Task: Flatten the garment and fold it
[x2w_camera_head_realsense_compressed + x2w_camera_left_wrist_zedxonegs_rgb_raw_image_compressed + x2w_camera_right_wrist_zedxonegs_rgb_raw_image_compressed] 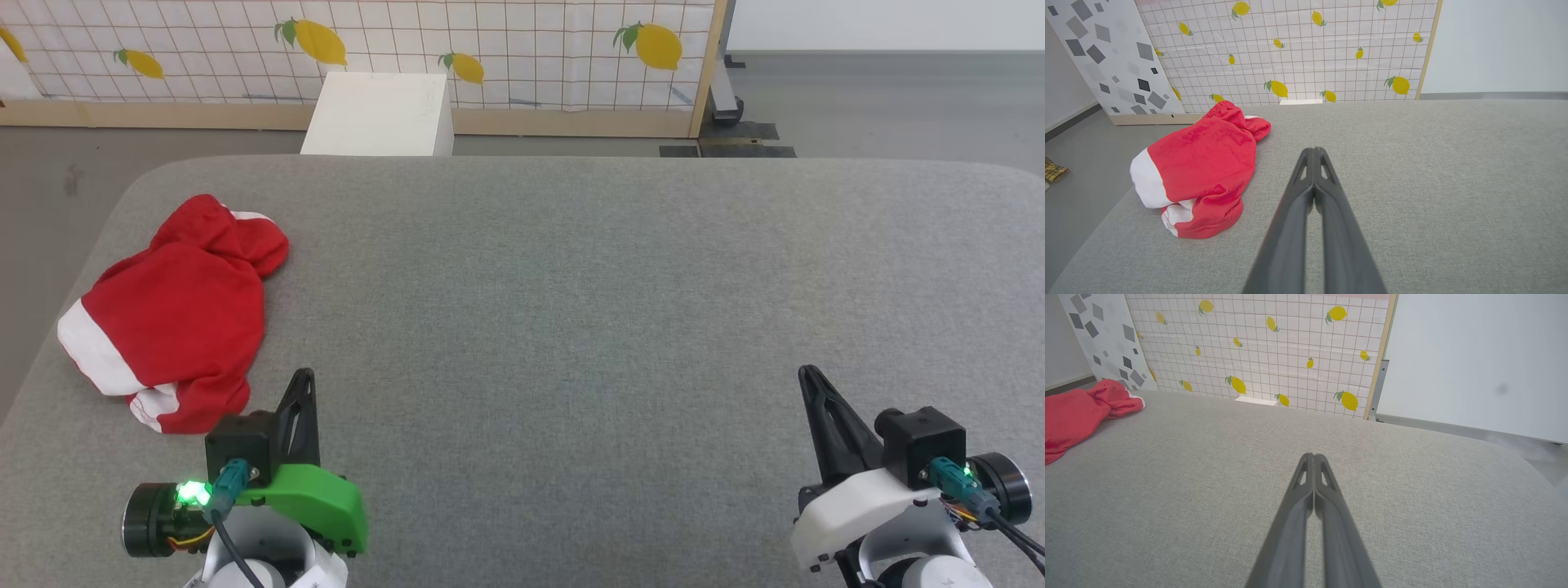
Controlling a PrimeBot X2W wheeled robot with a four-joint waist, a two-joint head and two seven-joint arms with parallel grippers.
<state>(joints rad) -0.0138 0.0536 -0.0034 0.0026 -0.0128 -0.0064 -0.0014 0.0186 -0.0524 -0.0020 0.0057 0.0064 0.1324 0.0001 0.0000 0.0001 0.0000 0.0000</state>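
The garment (175,314) lies crumpled in a heap near the left edge of the grey padded surface, bright red with white bands showing at its near-left side. In the left wrist view the garment (1200,167) sits ahead and to the left of my fingers. My left gripper (304,377) (1314,152) is shut and empty, just to the right of the heap's near end, apart from it. Far to the right, my right gripper (808,374) (1314,457) is shut and empty over bare surface. The garment (1077,412) shows at the left edge of the right wrist view.
The grey padded surface (571,294) spreads wide between and beyond both grippers, with rounded far corners. A white box (380,114) stands on the floor behind its far edge, before a lemon-patterned grid screen (490,49). Floor drops off left of the garment.
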